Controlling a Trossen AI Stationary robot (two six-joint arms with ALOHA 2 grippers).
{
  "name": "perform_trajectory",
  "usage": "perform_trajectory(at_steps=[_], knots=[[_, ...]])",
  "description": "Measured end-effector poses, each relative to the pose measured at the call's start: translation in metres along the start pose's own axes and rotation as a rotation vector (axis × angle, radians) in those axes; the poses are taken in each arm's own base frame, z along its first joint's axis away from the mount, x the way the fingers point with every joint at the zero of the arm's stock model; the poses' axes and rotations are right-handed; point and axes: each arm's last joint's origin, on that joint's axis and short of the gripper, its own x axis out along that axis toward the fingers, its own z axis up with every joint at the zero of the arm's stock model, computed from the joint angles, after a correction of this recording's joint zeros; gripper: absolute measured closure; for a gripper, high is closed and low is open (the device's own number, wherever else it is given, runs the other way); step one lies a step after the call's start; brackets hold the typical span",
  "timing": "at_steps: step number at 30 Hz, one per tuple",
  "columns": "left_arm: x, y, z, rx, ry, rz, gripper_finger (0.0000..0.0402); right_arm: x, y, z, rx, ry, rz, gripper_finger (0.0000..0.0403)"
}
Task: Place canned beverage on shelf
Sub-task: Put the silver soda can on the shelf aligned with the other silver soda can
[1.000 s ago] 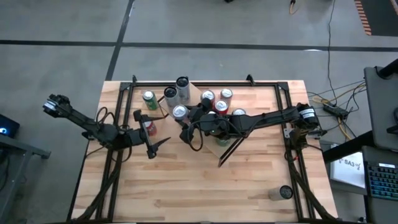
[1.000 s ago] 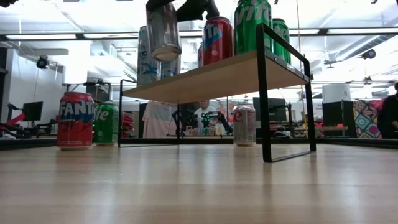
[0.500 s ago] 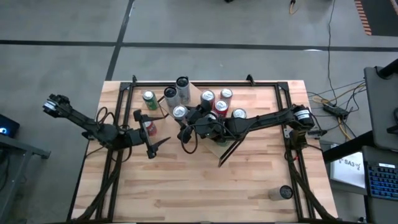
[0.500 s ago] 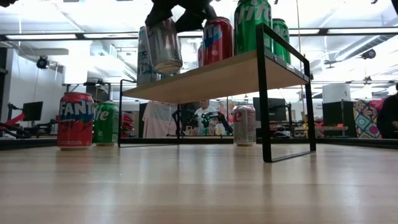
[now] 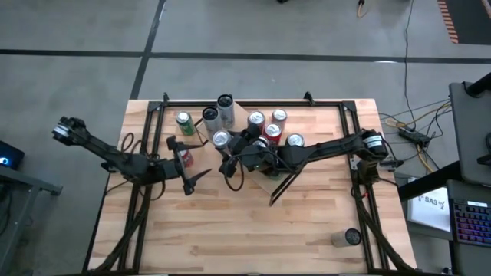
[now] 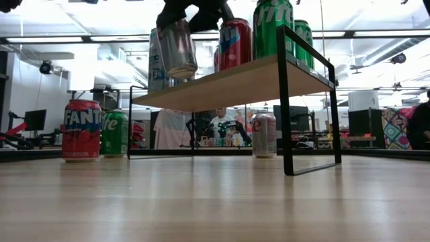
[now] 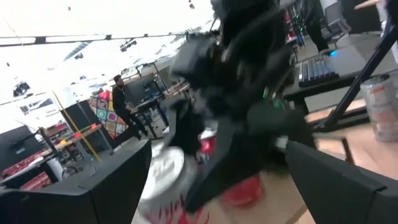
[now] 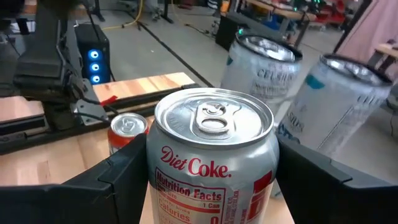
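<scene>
At the shelf's (image 6: 232, 82) left end, near the desk's (image 5: 253, 230) far edge, the right hand (image 8: 205, 168) pinches a Diet Coke can (image 8: 214, 158) by its sides, one dark finger on each flank. In the low view the silver can (image 6: 178, 48) hangs tilted, its base at the board's edge and not sitting flat on it. In that view a red can (image 6: 235, 42) and a green Sprite can (image 6: 272, 27) stand upright on the board, and two tall pale cans (image 8: 298, 99) stand close by the held one. Under the shelf, a silver can (image 6: 263, 134) stands on the desk. Toward the desk's left edge, a red Fanta can (image 6: 81, 129) and a green can (image 6: 115, 133) stand side by side. The left hand (image 5: 182, 162) is near the desk's left edge beside a red can (image 5: 182, 157), its fingers spread and holding nothing.
</scene>
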Motion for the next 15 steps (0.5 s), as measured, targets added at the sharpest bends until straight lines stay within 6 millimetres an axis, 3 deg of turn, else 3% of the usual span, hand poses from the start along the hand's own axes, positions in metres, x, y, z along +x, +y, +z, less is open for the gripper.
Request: perform_trajectory(at_steps=[8,15], knots=[[0.004,0.003,-0.010,-0.060,-0.030,-0.023,0.0047,-0.037,0.001,0.039,-0.016,-0.107,0.133,0.0127],[0.007,0.005,-0.008,-0.123,-0.094,-0.094,0.0047,-0.051,0.005,0.052,-0.051,-0.185,0.257,0.0124]])
